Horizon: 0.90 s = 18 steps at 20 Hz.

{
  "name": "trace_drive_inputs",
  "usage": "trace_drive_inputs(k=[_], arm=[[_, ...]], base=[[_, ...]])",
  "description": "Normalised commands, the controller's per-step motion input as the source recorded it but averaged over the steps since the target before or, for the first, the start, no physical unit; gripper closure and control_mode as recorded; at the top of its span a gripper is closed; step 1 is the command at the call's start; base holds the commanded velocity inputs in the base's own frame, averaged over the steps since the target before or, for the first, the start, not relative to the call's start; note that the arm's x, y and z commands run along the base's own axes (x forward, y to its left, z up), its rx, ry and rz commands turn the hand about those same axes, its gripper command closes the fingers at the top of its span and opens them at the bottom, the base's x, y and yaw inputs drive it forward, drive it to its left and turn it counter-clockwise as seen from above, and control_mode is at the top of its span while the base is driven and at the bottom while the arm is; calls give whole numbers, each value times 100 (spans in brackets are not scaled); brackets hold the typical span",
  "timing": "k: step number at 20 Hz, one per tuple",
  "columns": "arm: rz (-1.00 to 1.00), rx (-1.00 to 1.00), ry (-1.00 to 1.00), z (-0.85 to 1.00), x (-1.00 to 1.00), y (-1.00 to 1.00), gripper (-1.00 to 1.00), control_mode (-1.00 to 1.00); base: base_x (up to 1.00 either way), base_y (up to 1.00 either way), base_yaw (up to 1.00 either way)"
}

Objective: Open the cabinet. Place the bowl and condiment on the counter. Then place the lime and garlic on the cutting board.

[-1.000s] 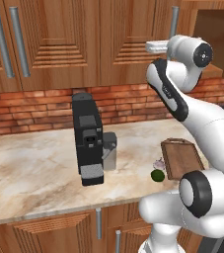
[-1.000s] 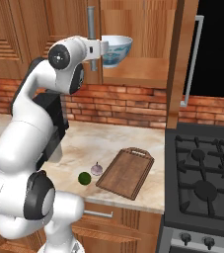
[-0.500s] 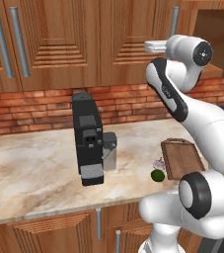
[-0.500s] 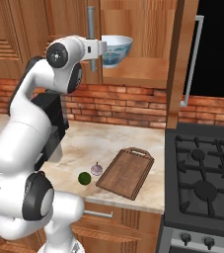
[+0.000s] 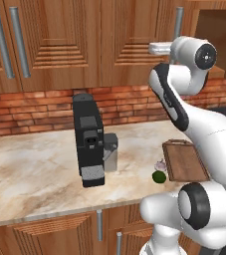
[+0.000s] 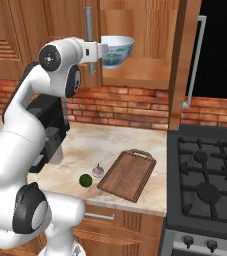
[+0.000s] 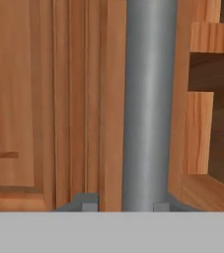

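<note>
Tool (image 7: 119, 205) raised to the cabinet (image 6: 135, 30), finger tips (image 7: 86, 203) set either side of the grey bar handle (image 7: 148, 99) on the left door, open around it and so not clasping that handle, as seen in the hand view. Right door (image 6: 185, 55) swung open, standing edge-on in the right base view. Bowl (image 6: 116, 50) seated on the cabinet shelf at 3 o'clock of the handle, just beside the wrist. Condiment not made out in any view. Cutting board (image 6: 128, 174) lying flat on the surface (image 6: 150, 150), handle end at 12 o'clock toward the brick wall, bare on top. Garlic (image 6: 98, 171) resting on the surface just at 9 o'clock of the board, off its rim. Lime (image 6: 86, 180) on the surface at 8 o'clock of the garlic, close by it; contact between them cannot be told. Coffee machine (image 5: 88, 139) upright on the surface, well apart at 9 o'clock of the lime in the left base view.
</note>
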Motion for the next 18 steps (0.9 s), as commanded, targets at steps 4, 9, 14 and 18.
trace_drive_inputs(k=[4,9,14,18], arm=[[-8,-2,3,1,-34,17,100,-100],[-9,0,6,-1,-36,21,100,-100],[-8,0,5,0,-38,26,100,-100],[-8,0,-1,-6,-44,34,100,-100]], base=[[0,0,0],[0,0,0],[0,0,0],[0,0,0]])
